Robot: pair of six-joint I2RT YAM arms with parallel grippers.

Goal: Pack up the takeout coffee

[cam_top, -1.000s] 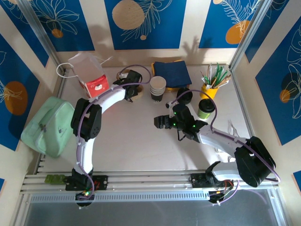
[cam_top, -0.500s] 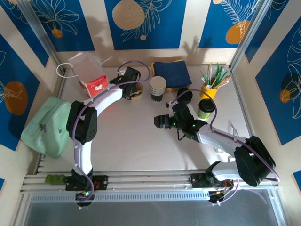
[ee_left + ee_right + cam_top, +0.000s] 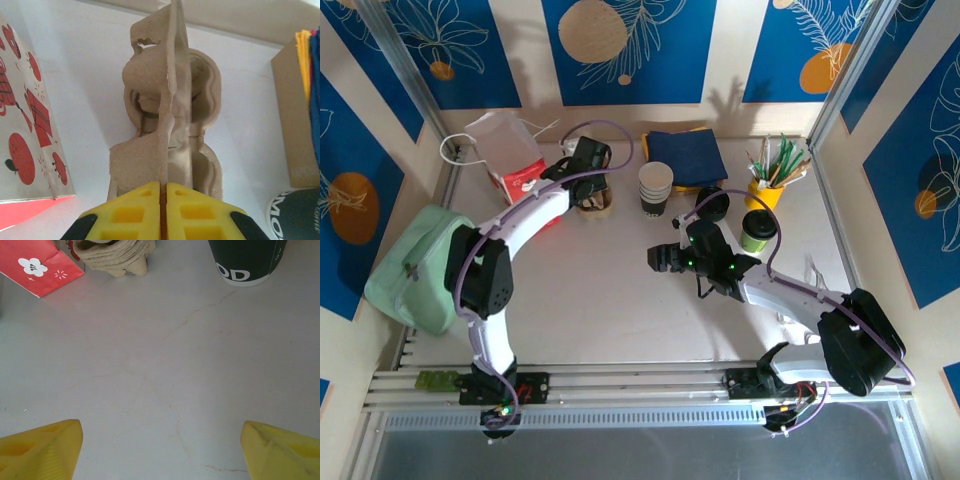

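The takeout coffee (image 3: 757,231), a lime-green cup with a black lid, stands at the right of the table. My right gripper (image 3: 658,259) hovers to its left, well apart from it. In the right wrist view this gripper (image 3: 160,429) is open over bare tabletop with nothing between the fingers. My left gripper (image 3: 588,188) is at the back of the table. It is shut on the thin upright wall of a brown pulp cup carrier (image 3: 150,150), pinched between the yellow fingers (image 3: 125,212).
A red-and-white paper bag (image 3: 510,160) stands left of the carrier (image 3: 597,200). To the carrier's right are a stack of lidless cups (image 3: 655,188), blue napkins (image 3: 685,155), a loose black lid (image 3: 712,206) and a yellow stirrer holder (image 3: 768,185). A mint bag (image 3: 420,265) lies at the left edge.
My left gripper has closed onto the carrier's wall and has moved up. The right arm has not moved.
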